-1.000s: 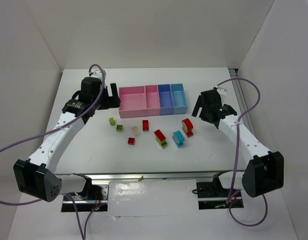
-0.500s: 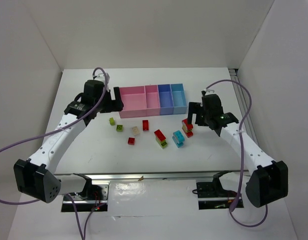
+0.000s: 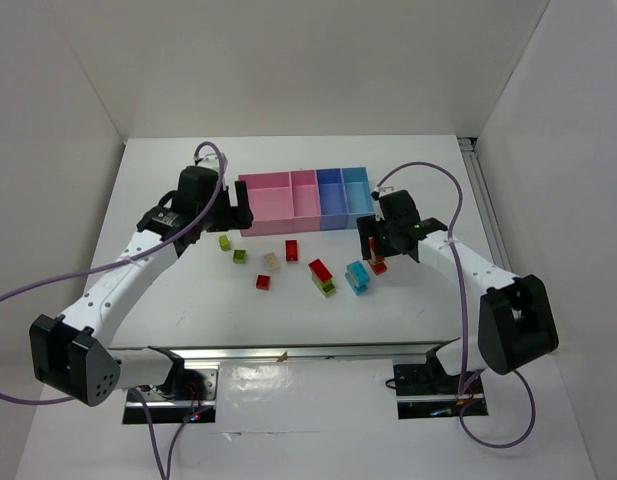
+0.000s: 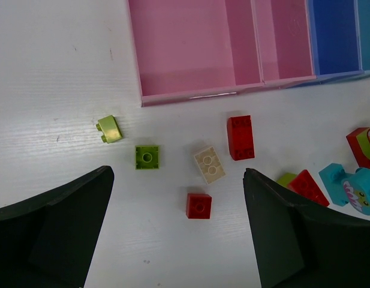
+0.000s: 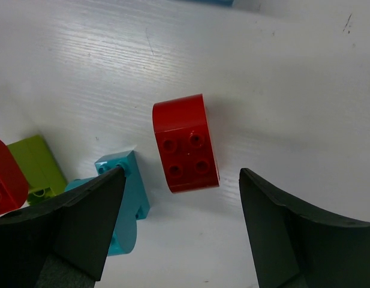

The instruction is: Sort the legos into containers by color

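The containers (image 3: 304, 200) are a row of two pink and two blue bins at the back. Loose legos lie in front of them: yellow-green (image 3: 240, 256), beige (image 3: 272, 261), red (image 3: 291, 250), cyan (image 3: 359, 276). My right gripper (image 3: 370, 245) is open and low over a red brick (image 5: 185, 144), one finger on each side and neither touching it. A cyan brick (image 5: 122, 198) sits by its left finger. My left gripper (image 3: 238, 210) hangs open above the left bricks, with a small red brick (image 4: 198, 205) and a beige one (image 4: 209, 164) below the gap.
A red-on-green stack (image 3: 322, 277) stands between the beige and cyan bricks. The wide pink bin (image 4: 196, 54) is just beyond the left gripper. White walls close in the table on the left, back and right.
The right arm swung left and down onto the red brick, and its jaws narrowed somewhat. The left arm shifted right, toward the bins and the left bricks.
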